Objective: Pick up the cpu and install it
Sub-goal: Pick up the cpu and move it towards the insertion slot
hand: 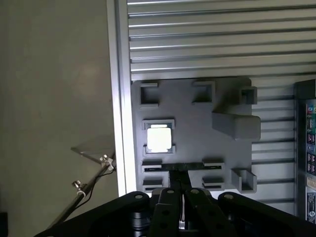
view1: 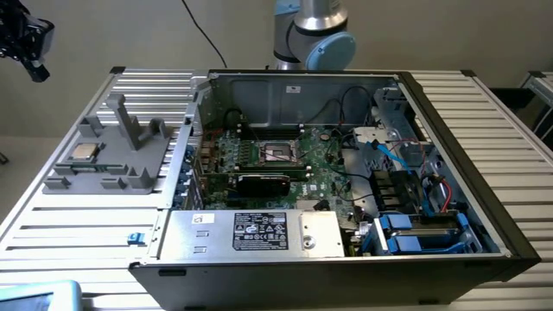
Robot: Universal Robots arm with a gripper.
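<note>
The gripper (hand: 181,183) hangs above the slatted table (view1: 78,227), its fingers pressed together and holding nothing. The cpu (view1: 84,151) lies flat in a square recess of the grey plastic fixture (view1: 129,170), beside the open computer case (view1: 449,129) and well apart from the motherboard socket (view1: 278,152).

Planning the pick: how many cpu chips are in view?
1. The cpu sits in a pocket of the grey fixture, on the exterior view's left of the computer case. Another could be hidden inside the case.
</note>
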